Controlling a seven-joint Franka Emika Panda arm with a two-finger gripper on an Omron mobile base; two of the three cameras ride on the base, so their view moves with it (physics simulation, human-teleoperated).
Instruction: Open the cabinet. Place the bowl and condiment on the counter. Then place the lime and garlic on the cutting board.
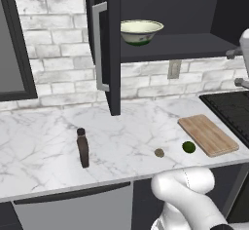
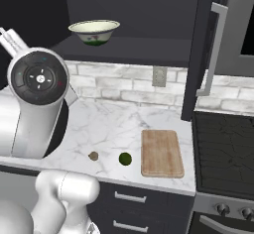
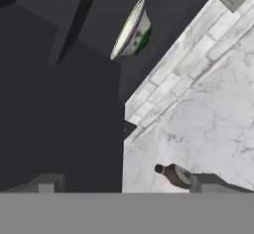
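Observation:
The black cabinet (image 1: 175, 9) stands open, its left door (image 1: 104, 48) swung out. The cream bowl (image 1: 141, 31) (image 2: 94, 31) with a green band sits on the dark shelf inside. On the marble counter (image 1: 44, 131) the brown condiment bottle (image 1: 83, 148) stands upright at the left. Further right lie the tan garlic (image 1: 159, 152) (image 2: 93, 155) and the green lime (image 1: 188, 147) (image 2: 125, 158), just left of the wooden cutting board (image 1: 207, 134) (image 2: 161, 152). In the rolled hand view my gripper (image 3: 126, 186) is open and empty, with the bowl (image 3: 131, 29) far ahead and the condiment (image 3: 173, 174) beside one fingertip (image 3: 208, 182).
A black stovetop (image 1: 231, 109) (image 2: 223, 153) borders the board on the right. A dark-framed window (image 1: 12, 44) fills the left wall. The cabinet's right door (image 2: 208, 49) hangs open over the counter's end. A wall outlet (image 1: 174, 69) sits on the brick below the shelf.

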